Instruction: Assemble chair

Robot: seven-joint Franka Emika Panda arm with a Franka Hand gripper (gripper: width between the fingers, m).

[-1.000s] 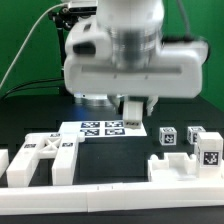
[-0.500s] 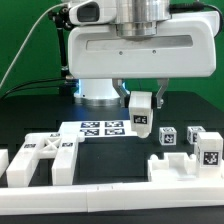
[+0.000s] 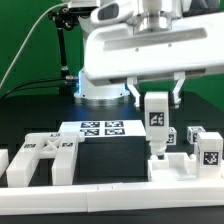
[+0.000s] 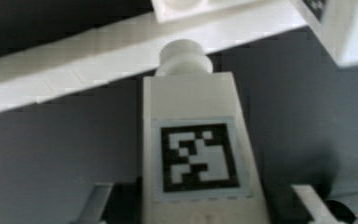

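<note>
To the exterior view's left of the marker board, and a little nearer the camera, the slotted panel lies flat on the black table. Nothing touches it.

Half a second ago the gripper hung just past the marker board's right corner with the leg held lower and closer to that board. Now both have shifted farther to the exterior view's right and come higher. The fingers are pinching the leg near its top, and it hangs upright with its tag facing the camera and its bottom end clear of the table.

The wrist view shows the leg's round peg pointing at a white part beyond it, still apart from it.

Well to the right of the marker board sits the notched piece, directly under and just beyond the leg's lower end. Behind it stand the small cubes, untouched.

The carry looks nearly done. What remains, I judge, is lining the peg up with its hole and pressing down. A slight tilt could make it jam.
</note>
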